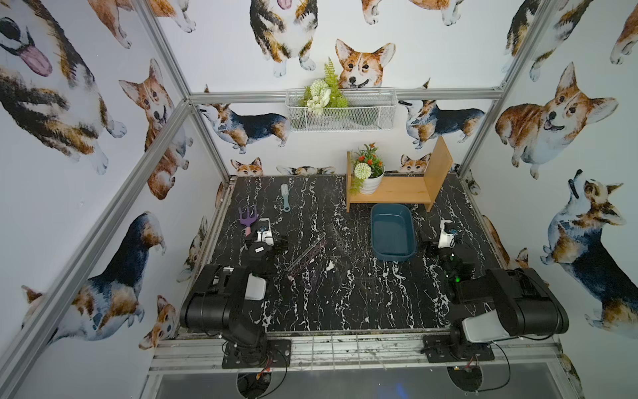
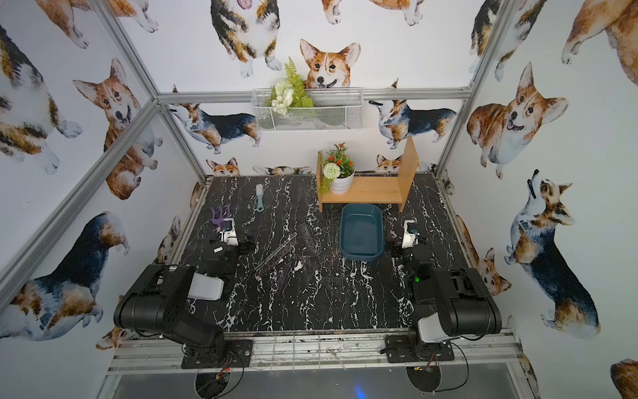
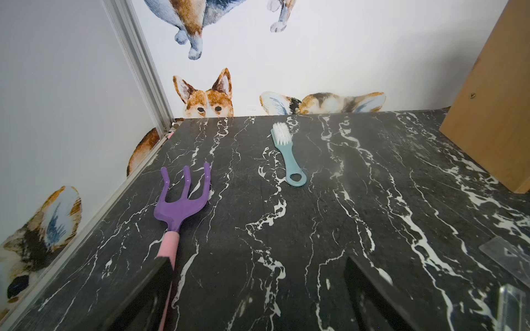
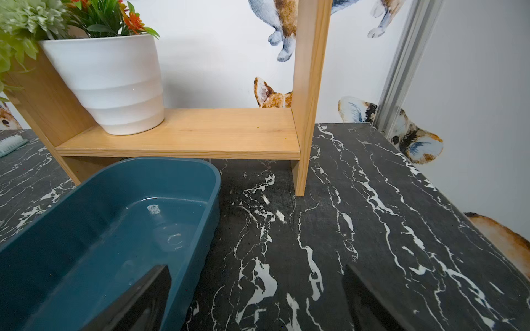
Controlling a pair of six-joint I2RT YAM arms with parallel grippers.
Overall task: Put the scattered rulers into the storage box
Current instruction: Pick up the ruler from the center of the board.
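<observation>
**Tools held wide, rulers lying outside the storage box**

Both tools were seen with their jaws spread wide and nothing held between them. The left tool (image 3: 258,266) was held low over the black marbled surface (image 3: 315,229), with a purple garden fork (image 3: 180,206) just ahead of it. The fork's pink handle was partly hidden behind one finger (image 3: 155,286), so contact could not be judged. A pale blue brush (image 3: 287,154) was laid further off, toward the back wall. The right tool (image 4: 255,269) was held just beside the storage box (image 4: 210,215), and one finger (image 4: 143,295) overlapped the box's near end in the right wrist view.

The dark teal box was placed in front of a wooden shelf (image 1: 397,190), on which a white pot of artificial flowers (image 1: 369,183) was set. A long purple-tinted ruler (image 1: 307,255) was laid flat and diagonal on the surface between the two tools, apart from the box. A faint triangular set square (image 1: 305,278) was made out at its near end, its outline too dim to be certain. Corners of clear plastic rulers (image 3: 510,255) were caught at the edge of the left wrist view. A white wire basket (image 1: 340,114) of greenery was hung on the back wall.
</observation>
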